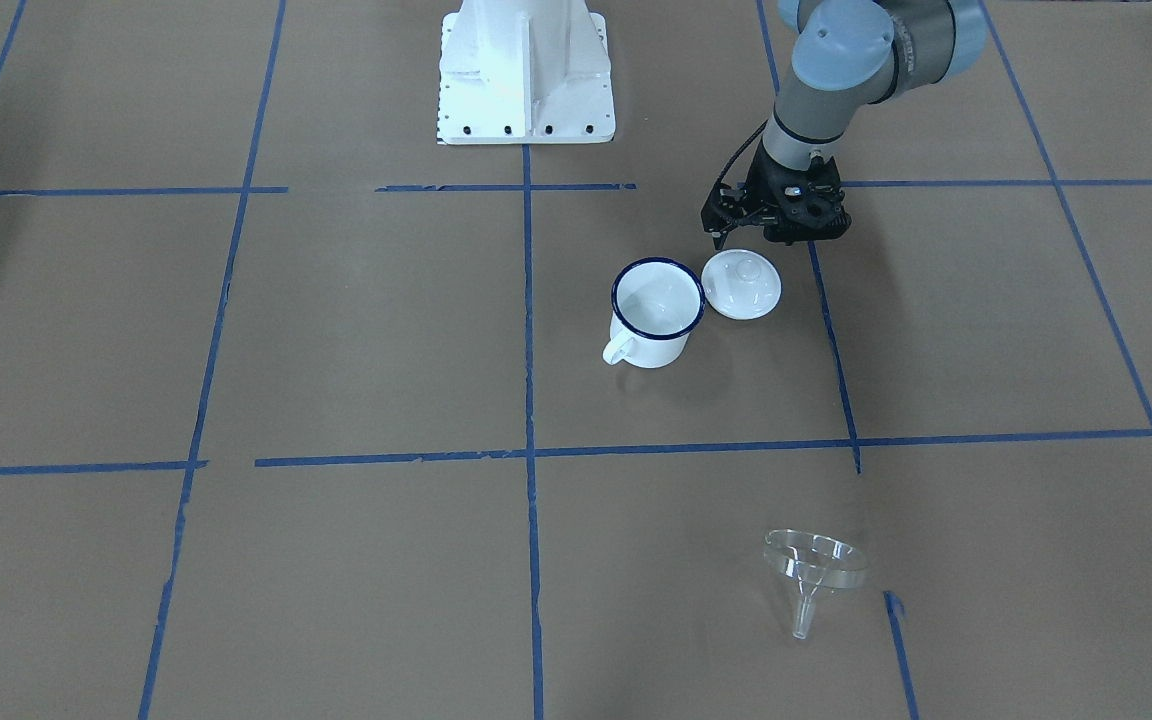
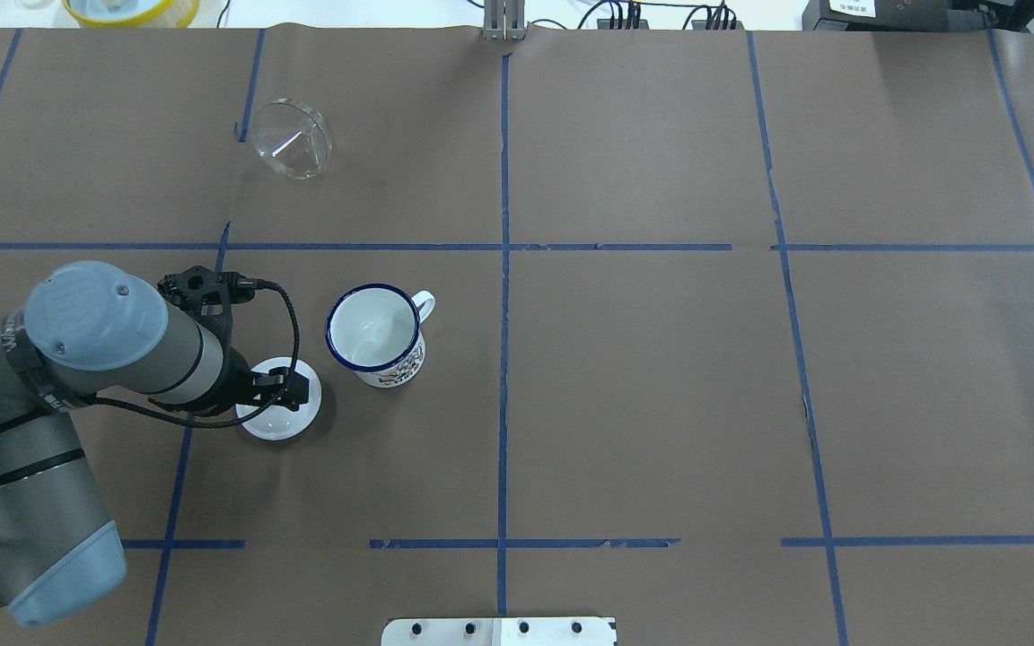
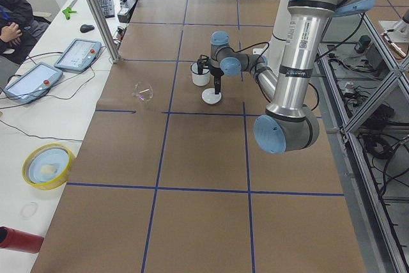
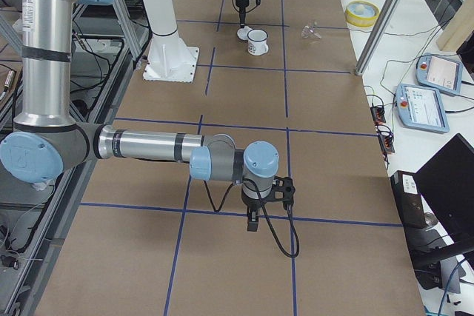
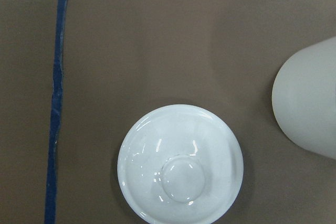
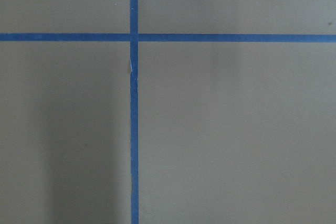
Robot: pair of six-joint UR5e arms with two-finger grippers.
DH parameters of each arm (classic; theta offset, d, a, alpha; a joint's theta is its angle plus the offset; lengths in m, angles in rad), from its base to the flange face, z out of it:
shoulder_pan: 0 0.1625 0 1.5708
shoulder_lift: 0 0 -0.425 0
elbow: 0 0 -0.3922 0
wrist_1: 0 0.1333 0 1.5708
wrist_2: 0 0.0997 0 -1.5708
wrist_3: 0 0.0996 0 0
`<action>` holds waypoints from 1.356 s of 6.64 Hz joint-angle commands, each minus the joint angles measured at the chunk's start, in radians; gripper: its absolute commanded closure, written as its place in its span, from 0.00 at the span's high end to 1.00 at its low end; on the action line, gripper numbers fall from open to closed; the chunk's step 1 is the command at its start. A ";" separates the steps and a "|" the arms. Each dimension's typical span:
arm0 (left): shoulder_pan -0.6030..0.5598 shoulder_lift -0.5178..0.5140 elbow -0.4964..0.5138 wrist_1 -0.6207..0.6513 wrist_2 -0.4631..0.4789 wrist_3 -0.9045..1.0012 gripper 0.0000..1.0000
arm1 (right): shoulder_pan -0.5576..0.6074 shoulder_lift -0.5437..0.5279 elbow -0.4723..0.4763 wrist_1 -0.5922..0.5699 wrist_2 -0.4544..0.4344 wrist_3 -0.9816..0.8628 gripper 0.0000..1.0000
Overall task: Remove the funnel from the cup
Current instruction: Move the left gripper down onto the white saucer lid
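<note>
Facing the robot from across the table and showing the clear funnel (image 1: 814, 562) lying tipped on its side on the brown paper (image 1: 356, 330), well apart from the white enamel cup (image 1: 654, 312), which is standing upright and empty. Catching the left gripper (image 1: 774, 222) hanging, pointed down, beside the white knobbed lid (image 1: 741, 284) that is lying just beside the cup; holding nothing that can be seen, with no telling here whether its fingers are spread or pressed together.

Looking down from behind the robot's shoulders: placing the funnel in the far grid square, the cup nearer with its handle turned away from the robot, and the left gripper poised over the lid.

Looking along the table from the robot's left end: confirming the same spread, funnel off on its own, gripper above the lid.

Looking from the robot's right end: finding the right gripper (image 4: 253, 221) hanging low over bare paper, well apart from everything, its finger spacing impossible to judge.

Peering down from the left wrist: framing the lid's knob close below and the cup's wall at the edge, no fingers showing. Peering down from the right wrist: taking in only crossing blue tape (image 6: 134, 129).

Judging by this layout: removal looking done, with the left gripper still to go down to the lid and close on it without nudging the cup.
</note>
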 commanded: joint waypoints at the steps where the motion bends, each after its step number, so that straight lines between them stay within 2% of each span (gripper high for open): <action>1: 0.002 -0.030 0.045 0.000 0.002 0.002 1.00 | 0.000 0.000 0.000 0.000 0.000 0.000 1.00; 6: -0.007 -0.041 0.065 -0.017 0.037 0.002 0.86 | 0.000 0.000 0.000 0.000 0.000 0.000 1.00; 9: -0.010 -0.041 0.066 -0.019 0.038 -0.002 0.83 | 0.000 0.000 0.000 0.000 0.000 0.000 1.00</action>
